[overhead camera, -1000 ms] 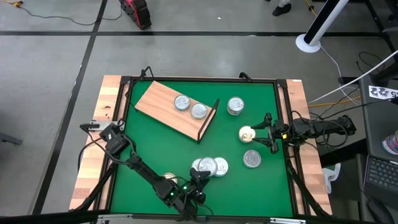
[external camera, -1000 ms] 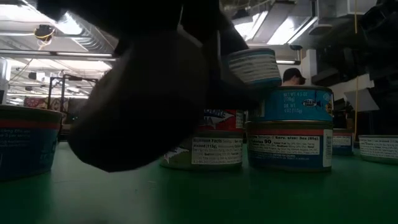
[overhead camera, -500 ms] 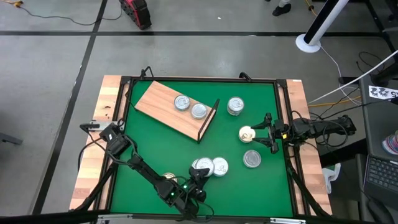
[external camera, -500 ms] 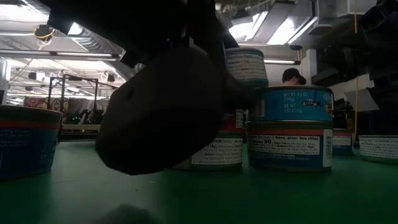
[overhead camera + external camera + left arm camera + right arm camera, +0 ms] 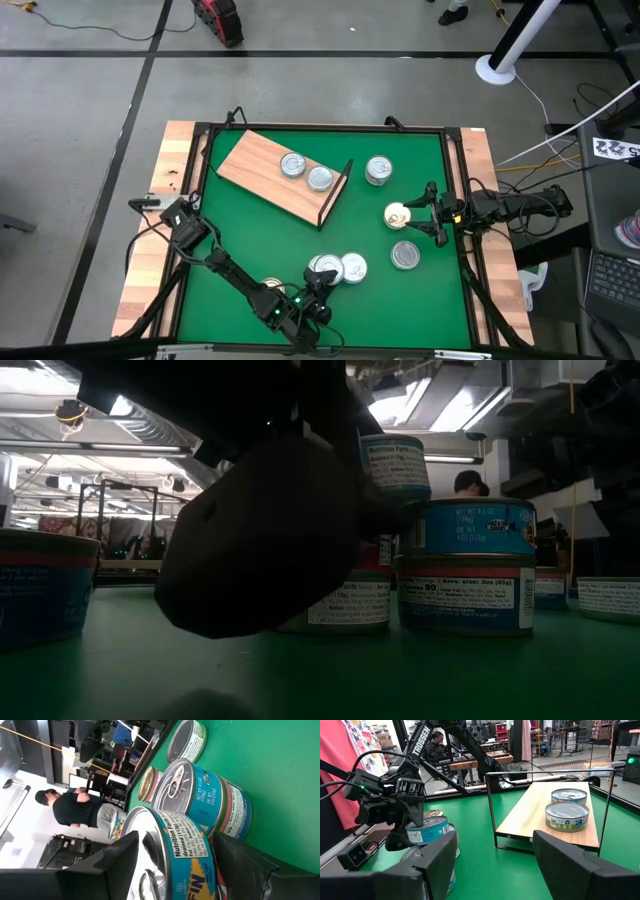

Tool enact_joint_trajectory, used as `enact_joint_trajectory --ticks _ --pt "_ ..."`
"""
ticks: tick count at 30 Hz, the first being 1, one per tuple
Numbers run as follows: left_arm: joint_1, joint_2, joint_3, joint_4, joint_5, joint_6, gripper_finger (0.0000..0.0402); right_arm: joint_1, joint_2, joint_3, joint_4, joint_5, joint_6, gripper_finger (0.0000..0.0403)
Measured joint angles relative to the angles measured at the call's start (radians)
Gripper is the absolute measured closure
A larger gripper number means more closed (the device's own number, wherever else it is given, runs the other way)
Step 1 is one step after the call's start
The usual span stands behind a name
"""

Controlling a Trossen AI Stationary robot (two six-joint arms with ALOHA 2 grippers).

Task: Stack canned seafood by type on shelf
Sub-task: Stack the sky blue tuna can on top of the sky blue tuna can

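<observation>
My left gripper is at the near middle of the green mat, shut on a blue-labelled tin lifted above the tins clustered there. In the low view the held tin is higher than a two-tin stack. My right gripper is open beside a cream-topped tin and touches nothing. Two silver-topped tins stand on the wooden shelf, near its black wire end. Other tins stand on the mat. My left gripper pinches the blue-labelled tin between its two fingers, one finger on the lid and the other against the base. It comes at the tin roughly level from the table's near side. The tin sits upright and lifted clear.
The shelf lies slantwise on the far left of the mat, which is bare between it and the near tins. A black frame edges the mat. A person stands beyond the table.
My left gripper, with the tin held between its fingers, has shifted slightly toward the table's left and then kept still. The other tins have stayed in place.
</observation>
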Motion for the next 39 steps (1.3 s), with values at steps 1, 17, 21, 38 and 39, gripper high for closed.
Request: enact_joint_trajectory --ticks 1,17,21,38,39 --pt "0.000 0.000 0.000 0.000 -0.001 0.004 0.0149 0.000 0.000 0.000 0.000 0.000 0.000 0.0141" --pt "-0.001 -0.004 0.000 0.000 -0.027 0.018 0.0257 0.000 0.000 0.000 0.000 0.000 0.000 0.0141" --pt "-0.001 -0.004 0.004 0.004 -0.027 0.021 0.0264 0.000 0.000 0.000 0.000 0.000 0.000 0.0141" --pt "-0.001 -0.013 0.101 0.001 -0.132 0.123 0.0263 0.000 0.000 0.000 -0.001 0.000 0.000 0.0141" --pt "-0.001 -0.013 0.108 0.001 -0.157 0.136 0.0263 0.000 0.000 0.000 -0.001 0.000 0.000 0.0141"
